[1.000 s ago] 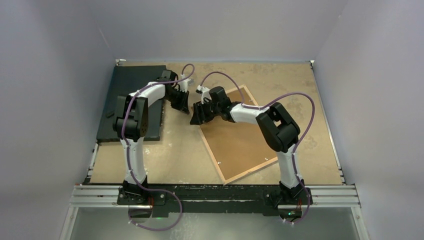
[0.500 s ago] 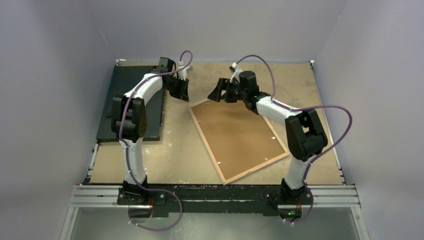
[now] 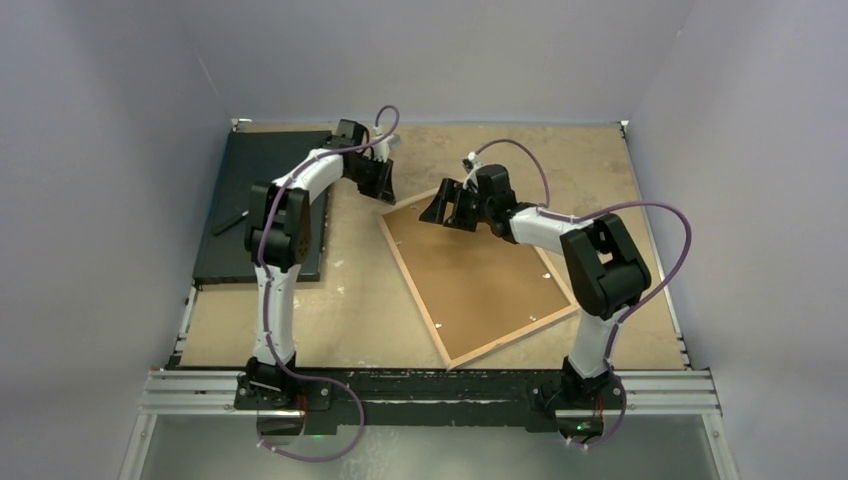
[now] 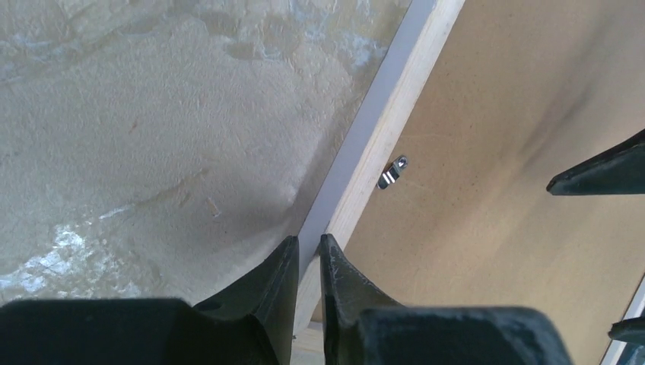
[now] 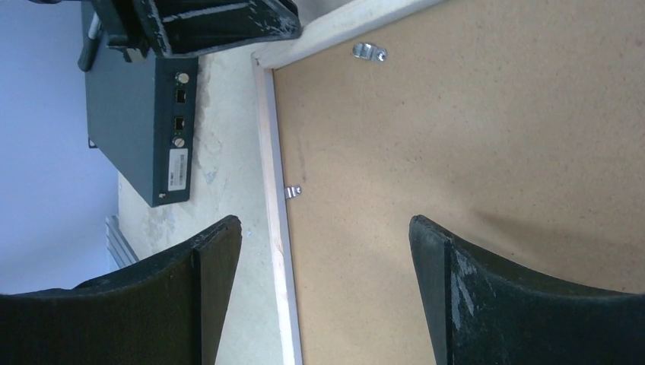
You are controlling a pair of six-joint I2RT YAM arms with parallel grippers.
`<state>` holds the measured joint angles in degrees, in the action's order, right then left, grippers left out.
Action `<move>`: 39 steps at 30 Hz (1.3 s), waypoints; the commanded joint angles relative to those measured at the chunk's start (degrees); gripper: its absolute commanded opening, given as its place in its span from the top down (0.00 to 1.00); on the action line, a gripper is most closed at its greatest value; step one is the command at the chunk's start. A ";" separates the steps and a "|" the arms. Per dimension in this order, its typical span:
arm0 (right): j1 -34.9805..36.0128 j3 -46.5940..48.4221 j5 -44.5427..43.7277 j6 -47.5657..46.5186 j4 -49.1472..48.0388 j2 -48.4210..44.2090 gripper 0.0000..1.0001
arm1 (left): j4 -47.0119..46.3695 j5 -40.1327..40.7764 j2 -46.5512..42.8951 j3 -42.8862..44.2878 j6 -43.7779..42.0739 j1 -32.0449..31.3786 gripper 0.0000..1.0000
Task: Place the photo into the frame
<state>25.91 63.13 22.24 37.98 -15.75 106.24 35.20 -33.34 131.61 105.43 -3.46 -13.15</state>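
Broadly, the table shows bare top beyond the frame, which lies face-down and askew, right of centre, its left rail clear of the black board; right gripper gapes wide above the backing panel, empty; left gripper hangs over the far-left corner rail, barely ajar, holding nothing

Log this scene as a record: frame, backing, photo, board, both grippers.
frame: flat on table, back side up
backing: lies inside frame
photo: not in view
board: on table, far left, apart from frame
left gripper: jaws nearly shut, at frame's left corner rail; grip unclear
right gripper: open, above backing, holds nothing
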 commanded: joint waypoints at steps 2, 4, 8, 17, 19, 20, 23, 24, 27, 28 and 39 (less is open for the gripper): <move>-0.24 -3.12 1.29 4.17 -5.54 -0.42 0.17 | -3.69 0.50 0.16 -0.14 0.91 -0.50 0.89; -0.18 -4.01 0.81 4.74 -6.31 -0.47 0.17 | -3.65 0.48 -0.10 -1.27 0.40 -0.65 0.92; -0.23 -6.13 1.04 5.90 -6.25 -0.87 0.18 | -3.57 -0.41 -2.27 -6.09 -1.36 -1.12 0.98; -0.20 -8.29 1.29 6.79 -3.37 -2.15 0.18 | -2.05 -1.66 -9.28 -21.32 -6.49 -1.18 1.00; -0.18 -7.37 0.85 6.76 -3.33 -1.77 0.18 | -1.59 -2.32 -11.11 -24.90 -7.54 -1.19 1.00; -0.16 -6.99 1.10 7.05 -3.51 -1.49 0.18 | -1.17 -2.88 -11.46 -26.68 -8.27 -1.18 1.00; -0.07 -5.96 1.73 7.12 -2.46 -1.39 0.18 | 0.95 -4.50 -13.61 -31.18 -10.47 -1.18 1.00; -0.01 -5.57 2.28 7.00 -0.63 -1.84 0.18 | 1.78 -4.83 -14.49 -32.27 -11.26 -1.22 1.00; -2.79 -4.70 -1.40 4.96 5.42 -4.75 0.16 | 2.61 -3.95 -17.43 -34.79 -12.53 -0.41 1.00; -4.31 -5.33 -2.13 4.59 7.11 -6.15 0.15 | 2.47 -3.32 -18.12 -34.77 -12.47 0.32 1.00; -9.26 -10.68 -15.67 2.41 40.38 -29.45 0.02 | 1.16 0.41 -13.87 -18.14 -8.89 6.03 1.00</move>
<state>15.77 53.58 13.17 40.93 7.07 83.85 34.44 -33.47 115.66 81.78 -14.48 -8.82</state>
